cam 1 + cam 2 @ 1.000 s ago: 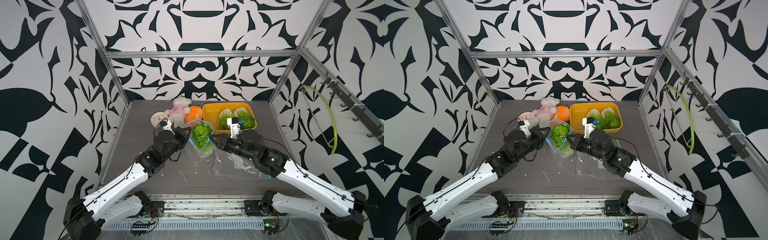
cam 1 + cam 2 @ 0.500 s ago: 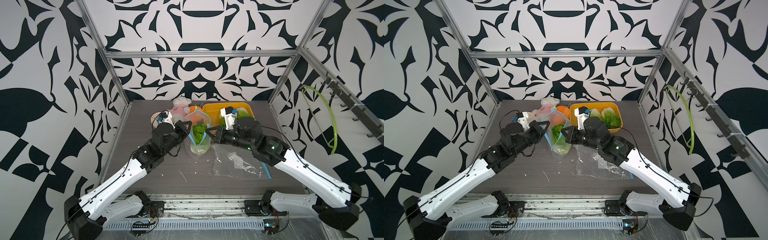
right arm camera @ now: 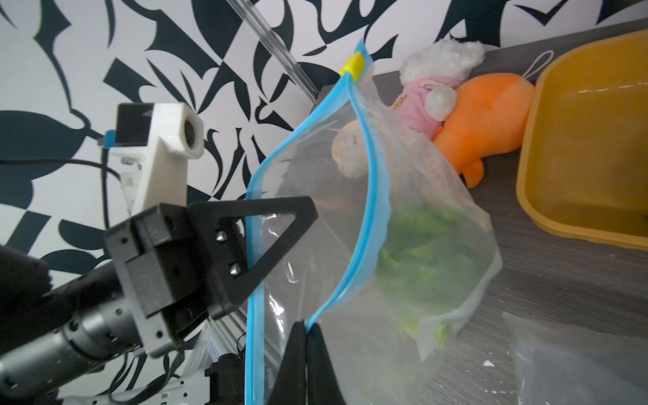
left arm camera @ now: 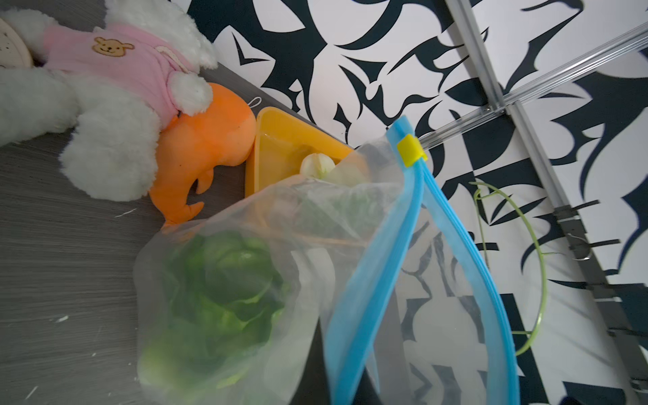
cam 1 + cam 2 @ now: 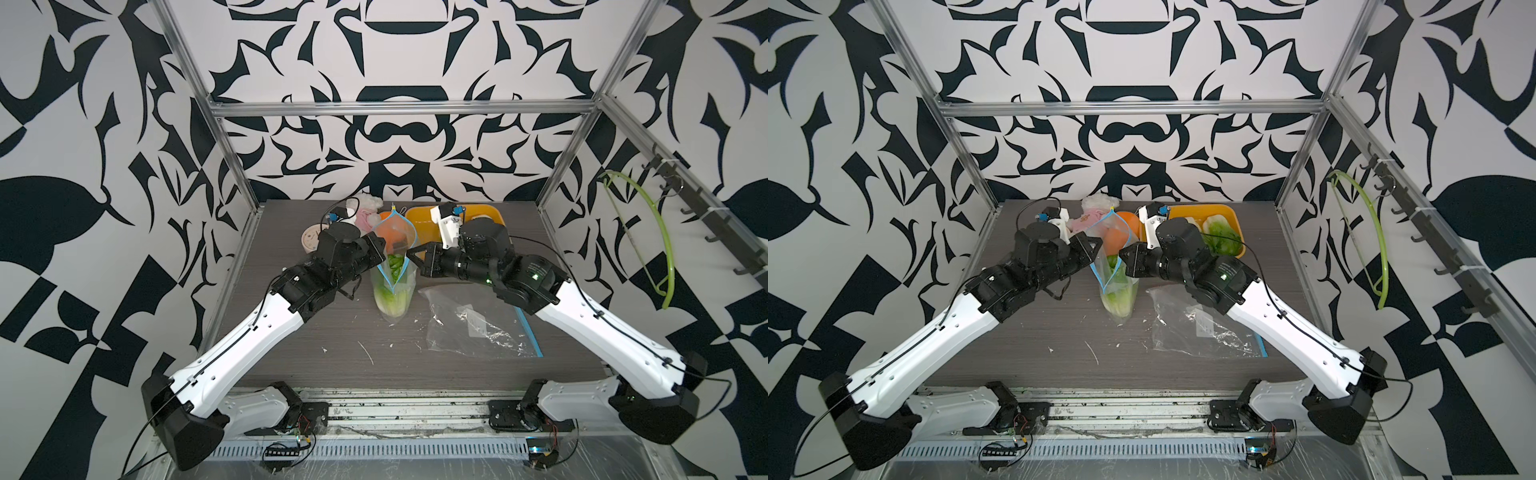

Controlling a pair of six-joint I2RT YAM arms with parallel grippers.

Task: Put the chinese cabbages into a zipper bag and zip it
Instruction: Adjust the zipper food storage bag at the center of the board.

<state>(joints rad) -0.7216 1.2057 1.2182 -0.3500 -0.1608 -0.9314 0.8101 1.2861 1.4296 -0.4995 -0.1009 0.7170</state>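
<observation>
The zipper bag (image 5: 395,286) (image 5: 1117,286) hangs upright above the table, its blue rim pulled into a narrow open loop with a yellow slider (image 4: 411,151) (image 3: 355,66) at the top. One chinese cabbage (image 5: 388,297) (image 4: 224,287) (image 3: 420,252) lies in the bottom of the bag. My left gripper (image 5: 384,249) (image 4: 342,385) is shut on the rim's left side. My right gripper (image 5: 1121,259) (image 3: 306,326) is shut on the opposite side. More chinese cabbages (image 5: 1223,235) lie in the yellow tray (image 5: 1229,212).
An orange plush (image 4: 207,140) and a white plush in a pink shirt (image 4: 105,70) lie at the back beside the tray. A round clock (image 5: 311,240) sits behind my left arm. A second, empty bag (image 5: 478,328) lies flat under my right arm.
Both grippers have risen and carried the bag up off the table. The bag now hangs upright, and the cabbage has slid down to its bottom.
</observation>
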